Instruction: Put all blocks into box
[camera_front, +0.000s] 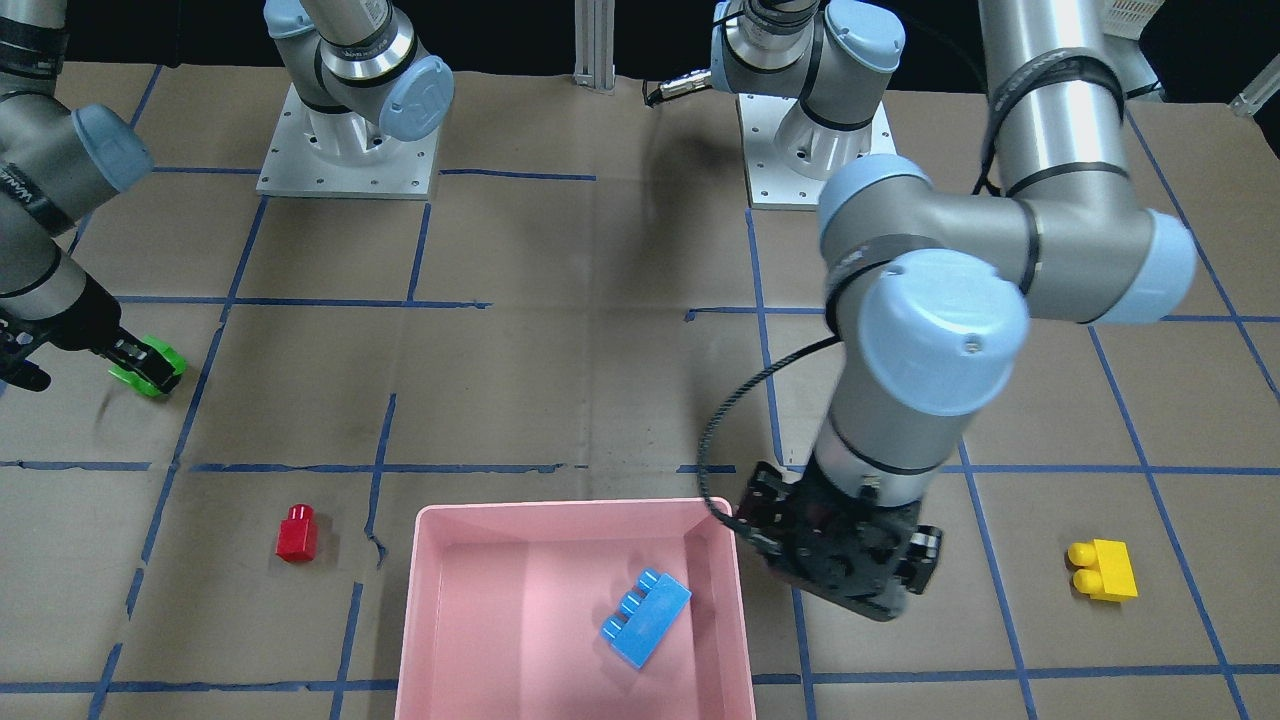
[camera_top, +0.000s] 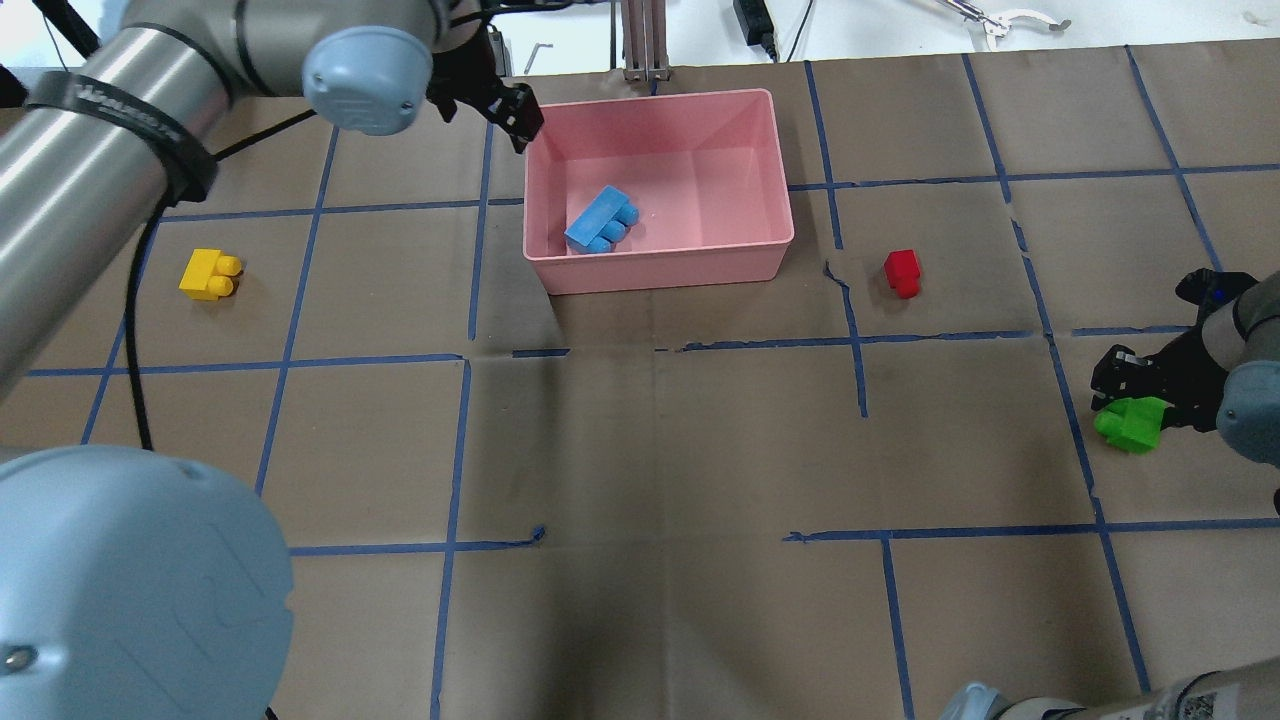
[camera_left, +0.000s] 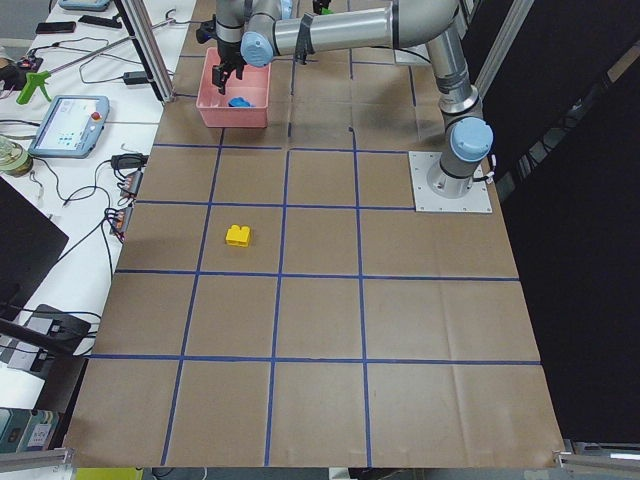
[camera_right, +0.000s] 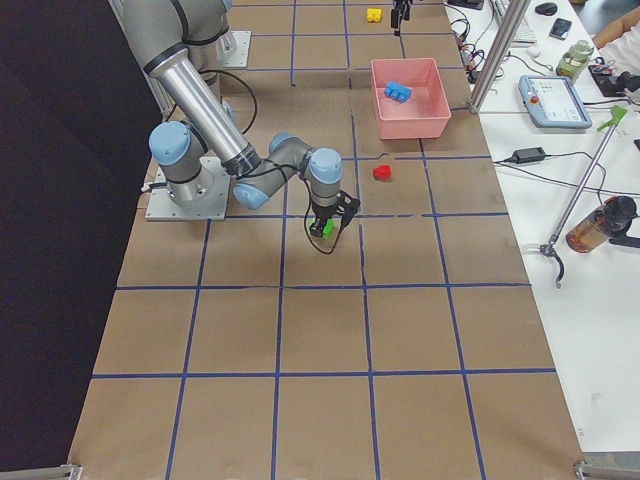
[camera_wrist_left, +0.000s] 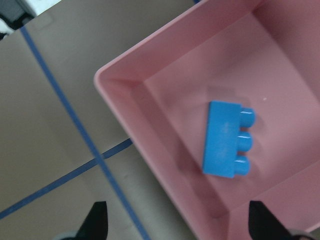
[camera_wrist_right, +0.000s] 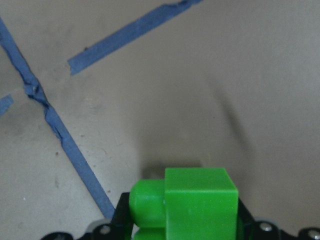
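One shallow pink plastic tray (camera_top: 690, 262) holds the blue three-stud plastic brick (camera_top: 602, 220); left gripper (camera_wrist_left: 177, 225) hangs wide open, empty, above its corner; right gripper (camera_front: 148, 366) pinches the green two-stud brick (camera_top: 1132, 423); yellow two-stud brick (camera_top: 208, 274) and red one-stud brick (camera_top: 903, 271) lie outside.

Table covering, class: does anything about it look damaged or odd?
Yes. The blue tape line is torn between the red block and the pink box; the edge looks ragged.

Plastic, paper and metal

We see a smooth, slightly glossy pink plastic box (camera_top: 660, 268), a shiny plastic blue block (camera_wrist_left: 222, 145) and green block (camera_wrist_right: 200, 200), matt creased brown paper (camera_top: 650, 450) and a satin metal arm tube (camera_front: 1050, 110).
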